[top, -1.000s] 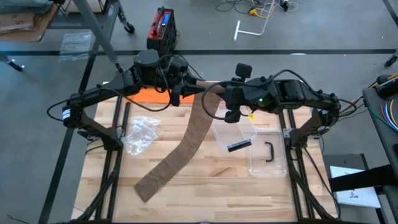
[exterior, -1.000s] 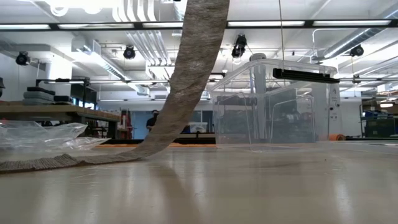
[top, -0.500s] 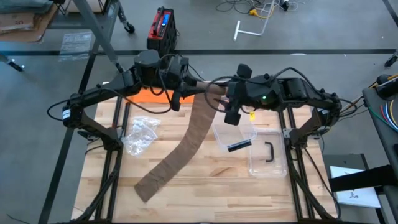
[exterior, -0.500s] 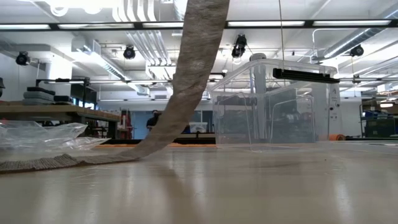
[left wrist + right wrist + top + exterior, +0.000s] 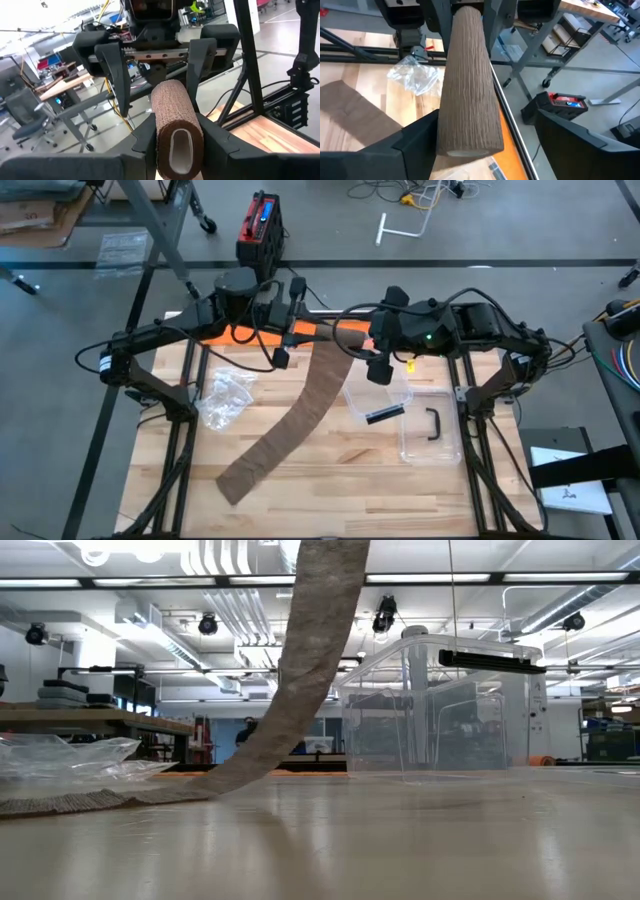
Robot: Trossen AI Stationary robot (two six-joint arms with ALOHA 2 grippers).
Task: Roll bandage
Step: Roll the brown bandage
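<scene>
My wooden table (image 5: 330, 480) is the biggest thing here. On it, near my right side, stands a clear plastic box (image 5: 425, 425) with a black handle (image 5: 490, 660).

My two arms meet high over the far edge of the table. My left gripper (image 5: 290, 330) is squeezed narrow on the brown bandage roll (image 5: 175, 125). My fingers (image 5: 142, 142) press on both sides of the roll, so I hold it up in the air. My right gripper (image 5: 372, 352) is just past the other end of the roll. Its fingers (image 5: 112, 65) stand wide apart, one on each side of the roll, and they do not pinch it.

The bandage (image 5: 300, 410) is long, brown and a bit rough, with thin wrinkly lines. One part is wound into a fat roll with a hole in the middle. The rest hangs down from the roll as a loose flat strip (image 5: 310, 660). It slopes down to the table and lies flat across the wood toward the near left part, where its end (image 5: 235, 480) rests.

A crinkly clear plastic bag (image 5: 225, 395) lies on the table on my left side, beside the strip.
</scene>
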